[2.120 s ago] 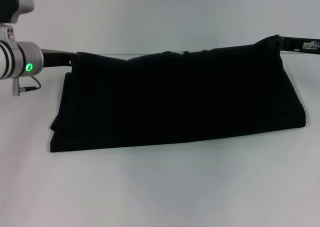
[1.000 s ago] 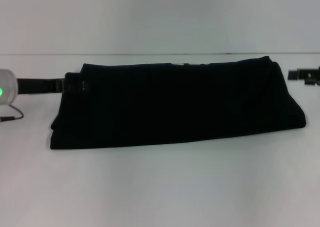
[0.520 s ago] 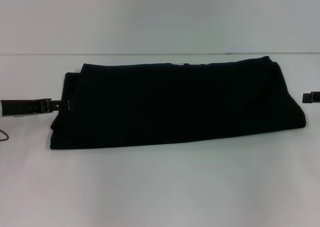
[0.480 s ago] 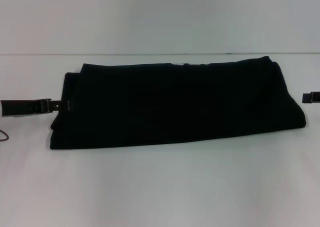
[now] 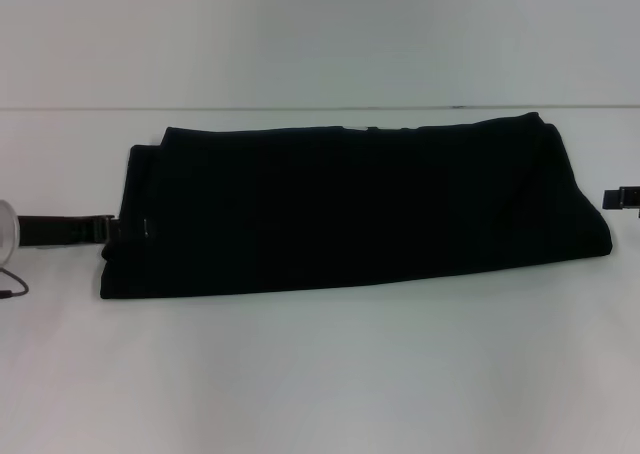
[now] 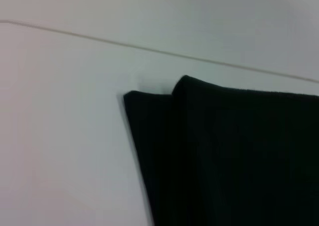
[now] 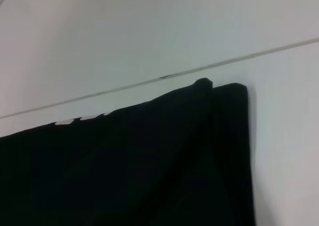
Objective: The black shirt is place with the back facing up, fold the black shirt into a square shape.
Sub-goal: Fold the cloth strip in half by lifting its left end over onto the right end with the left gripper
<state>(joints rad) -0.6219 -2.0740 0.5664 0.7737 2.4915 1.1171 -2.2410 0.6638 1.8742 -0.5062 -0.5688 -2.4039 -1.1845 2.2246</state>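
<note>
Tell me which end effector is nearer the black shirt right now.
Left. The left end effector touches the black shirt at its left end; the right end effector sits apart, just off its right end.

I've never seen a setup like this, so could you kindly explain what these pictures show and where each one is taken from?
This is a two-armed robot folding laundry. One picture looks down from its head; the other two come from cameras on its wrists. On the white table lies the black shirt, already folded into a long band. The left gripper sits at the band's left end; only the tip of the right gripper shows, just clear of the right end. Each wrist camera sees one shirt corner.
</note>
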